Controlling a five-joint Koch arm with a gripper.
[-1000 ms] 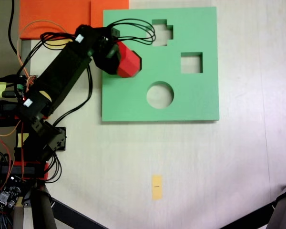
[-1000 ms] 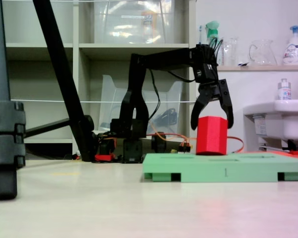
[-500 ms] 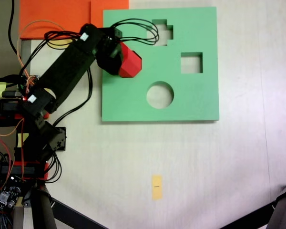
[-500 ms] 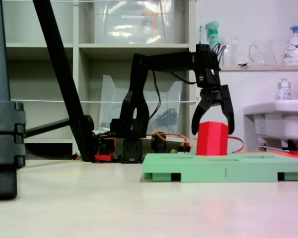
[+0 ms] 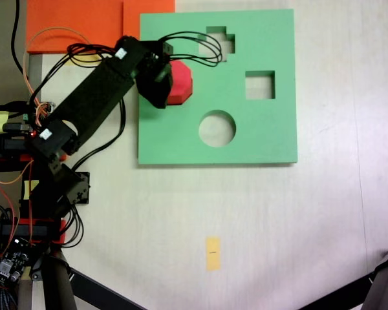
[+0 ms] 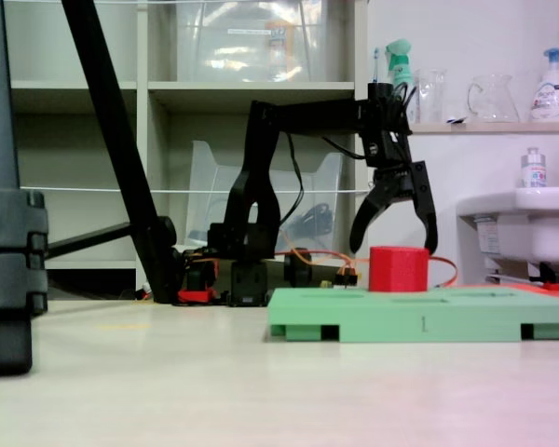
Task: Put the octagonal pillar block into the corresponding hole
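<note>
The octagonal pillar block (image 5: 181,82) is bright red and stands upright on the left part of the green foam board (image 5: 258,139). Seen from the side, the block (image 6: 399,270) is sunk partway into the board (image 6: 419,325). It covers the corresponding hole, so the hole's edges are hidden. My gripper (image 6: 393,240) hangs just above the block, open, with its curved fingers spread wider than the block and nothing between them. From above, the gripper (image 5: 169,81) overlaps the block's left side.
The board also has cross (image 5: 220,44), square (image 5: 259,84) and round (image 5: 217,128) cutouts. An orange foam sheet (image 5: 84,22) lies beyond its left corner. The arm's base and cables (image 5: 48,194) sit on the left, a yellow tag (image 5: 212,252) lies in front, and tripod legs (image 5: 58,284) stand near the lower edge.
The block has dropped from standing tall on the board to sitting lower in it. The gripper let go, opened wider and now sits slightly above the block.
</note>
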